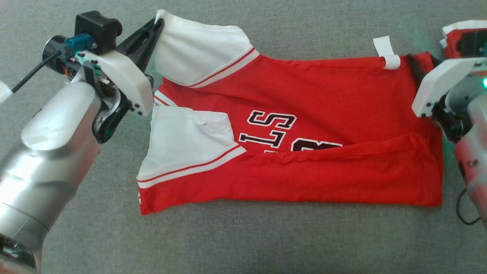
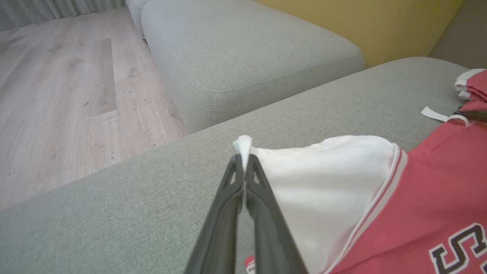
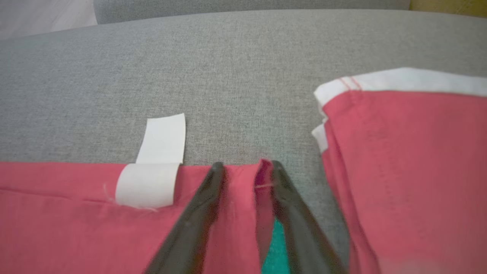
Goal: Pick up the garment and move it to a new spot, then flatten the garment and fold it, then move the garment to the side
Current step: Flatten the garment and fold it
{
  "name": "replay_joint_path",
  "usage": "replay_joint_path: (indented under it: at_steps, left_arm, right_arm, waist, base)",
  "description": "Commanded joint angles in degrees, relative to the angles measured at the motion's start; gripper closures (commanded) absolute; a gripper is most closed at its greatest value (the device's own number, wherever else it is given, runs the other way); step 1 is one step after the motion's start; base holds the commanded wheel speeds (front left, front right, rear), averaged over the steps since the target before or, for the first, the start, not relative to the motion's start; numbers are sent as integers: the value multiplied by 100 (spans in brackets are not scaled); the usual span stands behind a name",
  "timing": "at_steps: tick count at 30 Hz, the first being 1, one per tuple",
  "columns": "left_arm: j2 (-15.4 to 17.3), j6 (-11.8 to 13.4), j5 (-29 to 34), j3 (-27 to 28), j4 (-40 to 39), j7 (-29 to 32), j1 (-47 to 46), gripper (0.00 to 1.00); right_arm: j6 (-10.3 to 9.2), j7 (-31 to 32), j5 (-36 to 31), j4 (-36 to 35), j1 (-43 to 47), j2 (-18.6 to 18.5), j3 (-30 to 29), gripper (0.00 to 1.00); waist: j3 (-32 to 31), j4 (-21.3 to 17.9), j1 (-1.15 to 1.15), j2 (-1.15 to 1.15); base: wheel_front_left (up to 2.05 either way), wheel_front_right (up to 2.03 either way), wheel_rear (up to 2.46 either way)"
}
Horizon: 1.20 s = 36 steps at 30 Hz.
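The garment is a red jersey with white sleeves and black lettering, lying partly folded on the grey sofa cushion. My left gripper is shut on the tip of the upper white sleeve. In the left wrist view its fingers pinch that corner, lifted slightly. My right gripper is at the garment's far right corner beside a white tag. Its fingers stand apart, with a fold of the red hem between them. In the head view that gripper is partly hidden by its white housing.
Another folded red and white garment lies at the cushion's far right, close to my right arm. A second grey cushion stands beyond a gap, with wooden floor to its left. Bare cushion lies in front of the jersey.
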Motion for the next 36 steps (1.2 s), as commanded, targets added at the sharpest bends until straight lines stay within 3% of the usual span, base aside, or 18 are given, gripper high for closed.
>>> replay_joint_path:
  at_steps: [1,8,15,25,36]
  left_arm:
    - [234,44,-23,161,-85,-14,-258,100]
    - [301,263,-69,382,327,-287,-403,100]
    - [314,324,-68,622,866,-728,-842,100]
    - [-25,242,121,666,1660,-1436,-1490,100]
    - [-156,8,-89,183,1657,-1387,-992,100]
  right_arm:
    - [-5,41,58,-36,-51,-70,146,100]
    - [-5,-344,573,-120,-545,25,131,100]
    - [-5,-566,1114,-186,-1102,252,41,100]
    - [-5,-1162,1341,255,-1794,516,-17,100]
    - [-5,-1002,1967,368,-1253,342,212,100]
  waist:
    - [17,-8,0,0]
    - [-7,-150,0,0]
    - [46,-312,0,0]
    - [63,-312,0,0]
    - [-236,-117,0,0]
  base:
    - [0,0,0]
    - [0,0,0]
    - [0,0,0]
    - [0,0,0]
    - [0,0,0]
